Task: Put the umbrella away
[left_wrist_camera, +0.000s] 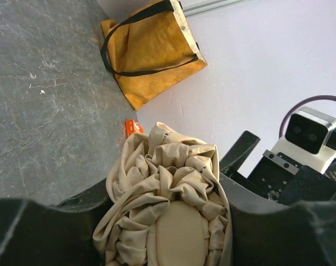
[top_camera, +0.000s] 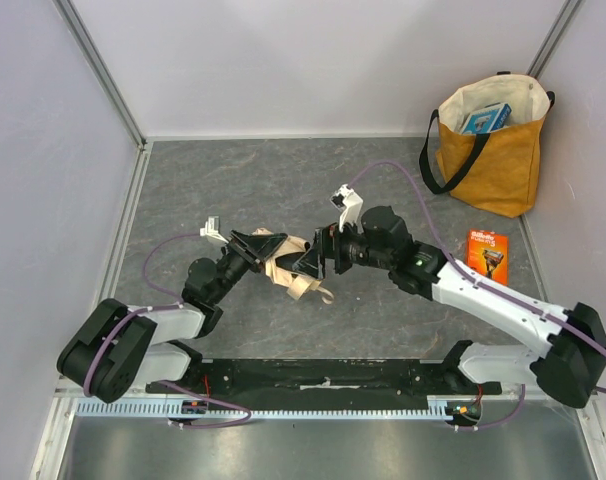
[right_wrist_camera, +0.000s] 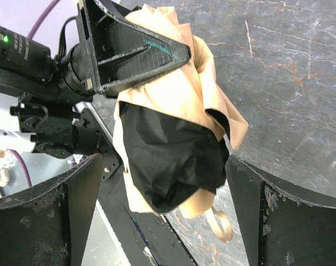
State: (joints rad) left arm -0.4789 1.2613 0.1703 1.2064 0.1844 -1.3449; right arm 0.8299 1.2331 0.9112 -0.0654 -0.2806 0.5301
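Clearly unfinished: the umbrella (top_camera: 288, 262) sits clamped in the left claw (top_camera: 271, 254), its loose end between the wide-apart jaws of the right claw (top_camera: 311, 262). Stowing remains, probably in the tote bag (top_camera: 488, 150), well beyond the right claw.

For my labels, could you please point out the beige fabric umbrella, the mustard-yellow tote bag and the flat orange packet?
beige fabric umbrella (top_camera: 287, 268): top view, bunched canopy.
mustard-yellow tote bag (top_camera: 493, 165): top view, front panel.
flat orange packet (top_camera: 487, 256): top view, printed face.

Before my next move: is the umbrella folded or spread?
Folded: the umbrella sits bunched and crumpled in the left gripper, canopy not spread.
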